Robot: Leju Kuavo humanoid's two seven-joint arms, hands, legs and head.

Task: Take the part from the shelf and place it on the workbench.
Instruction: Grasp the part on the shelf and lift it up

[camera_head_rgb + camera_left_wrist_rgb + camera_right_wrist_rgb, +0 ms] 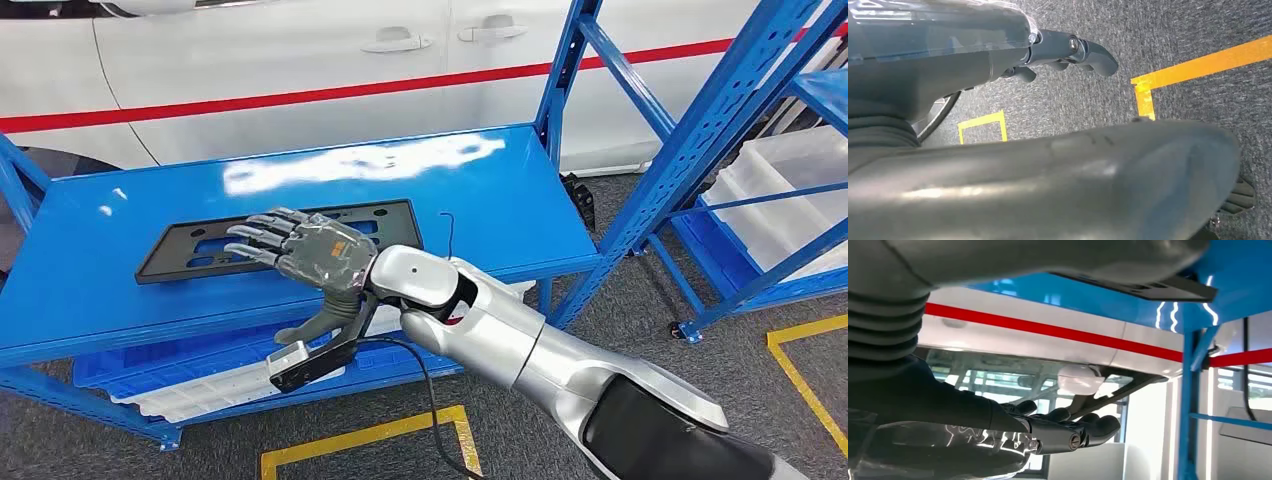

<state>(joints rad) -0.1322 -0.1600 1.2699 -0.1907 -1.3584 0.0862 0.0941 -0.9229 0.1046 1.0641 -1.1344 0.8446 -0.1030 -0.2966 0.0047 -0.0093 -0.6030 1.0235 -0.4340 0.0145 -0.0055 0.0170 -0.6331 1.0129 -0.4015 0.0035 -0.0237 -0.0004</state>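
white car fills back, beyond hand. blue shelf next: flat top level under hand, open front lets arm reach in. black part lies flat on that level, long side across reach, under fingertips. right hand hovers palm down above part's middle, fingers spread, grasping nothing, thumb hanging below shelf edge, likely readying pickup. left hand hangs over floor, fingers curled, empty.

A white car with a red stripe stood behind. Yellow tape marked the grey carpet. White bins sat on a blue rack.
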